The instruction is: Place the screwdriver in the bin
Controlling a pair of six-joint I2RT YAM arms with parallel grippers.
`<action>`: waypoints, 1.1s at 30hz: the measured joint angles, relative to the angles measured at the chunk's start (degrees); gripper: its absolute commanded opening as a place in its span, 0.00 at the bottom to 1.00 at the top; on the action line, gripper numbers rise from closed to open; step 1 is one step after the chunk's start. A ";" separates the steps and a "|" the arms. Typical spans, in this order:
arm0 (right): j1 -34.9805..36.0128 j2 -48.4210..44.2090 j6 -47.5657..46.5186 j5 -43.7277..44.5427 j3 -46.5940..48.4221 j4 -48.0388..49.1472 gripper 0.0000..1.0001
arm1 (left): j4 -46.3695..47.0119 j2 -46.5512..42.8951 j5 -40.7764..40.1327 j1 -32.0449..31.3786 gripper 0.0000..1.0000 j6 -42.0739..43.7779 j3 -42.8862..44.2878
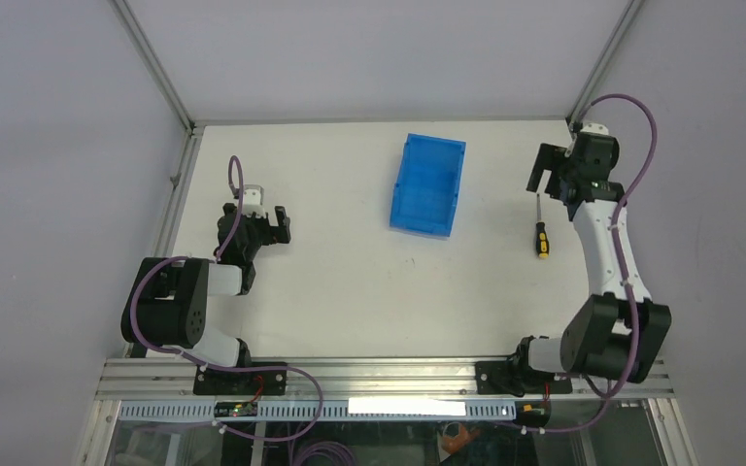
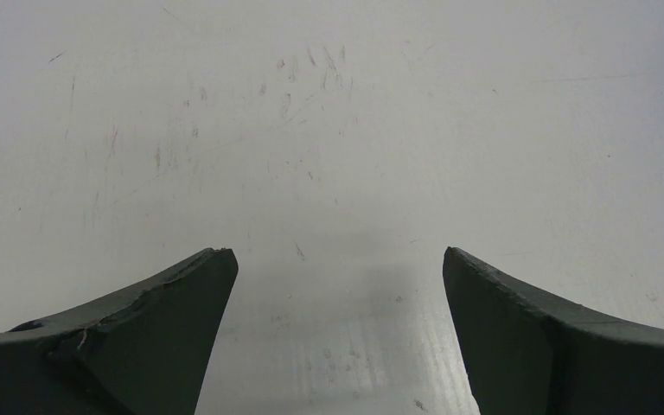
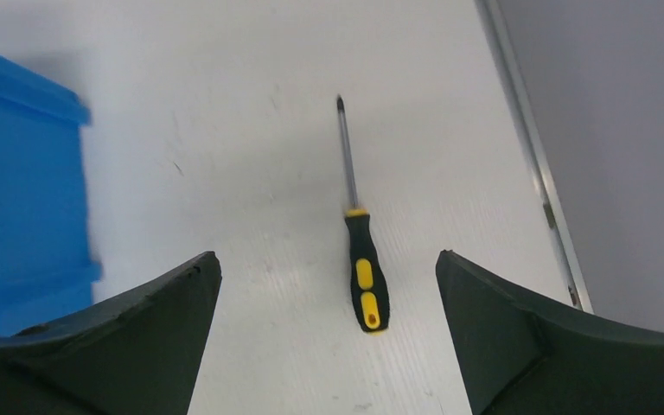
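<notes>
Screwdriver (image 3: 356, 226), small, with a yellow-and-black handle and a thin dark metal shaft, lies flat on the white worktop (image 1: 350, 282), right of the bright blue rectangular plastic bin (image 1: 427, 180) and apart from it. Right end effector (image 3: 326, 255) hangs above it, spread wide and empty, with the handle well below its fingers. The left end effector (image 1: 274, 221), also wide open and empty, is well apart. Lower toward the screwdriver, centre on the thick handle rather than the shaft, and close across its width.
</notes>
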 measured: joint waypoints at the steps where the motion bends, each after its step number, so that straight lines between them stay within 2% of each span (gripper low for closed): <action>1: -1.38 2.32 -1.03 -0.87 0.63 -1.97 0.98 | 0.00 0.00 0.00 0.00 0.99 0.00 0.00; 9: -6.95 17.38 -6.91 -6.14 1.95 -12.59 0.93 | 0.00 0.00 0.00 0.00 0.99 0.00 0.00; 14: -7.96 24.09 -9.66 -7.06 3.85 -12.96 0.89 | 0.00 0.00 0.00 0.00 0.99 0.00 0.00; 21: -8.07 33.09 -12.26 -7.45 5.70 -11.13 0.78 | 0.00 0.00 0.00 0.00 0.99 0.00 0.00; 24: -8.13 34.12 -12.28 -7.52 6.05 -11.02 0.68 | 0.00 0.00 0.00 0.00 0.99 0.00 0.00; 25: -8.15 34.18 -12.17 -7.41 6.05 -10.47 0.59 | 0.00 0.00 0.00 0.00 0.99 0.00 0.00; 26: -8.15 34.25 -12.11 -7.37 6.08 -10.32 0.43 | 0.00 0.00 -0.02 0.00 0.99 0.00 0.00; 27: -8.15 34.25 -12.17 -7.19 6.10 -10.23 0.18 | -0.02 0.00 0.00 0.00 0.99 0.00 0.00; 28: -8.15 34.25 -12.26 -7.26 6.12 -10.16 0.01 | 0.00 0.00 0.00 0.00 0.99 0.00 0.00; 33: -8.17 33.57 -11.89 -5.73 6.34 -10.75 0.00 | 0.00 0.00 0.00 0.00 0.99 0.00 0.02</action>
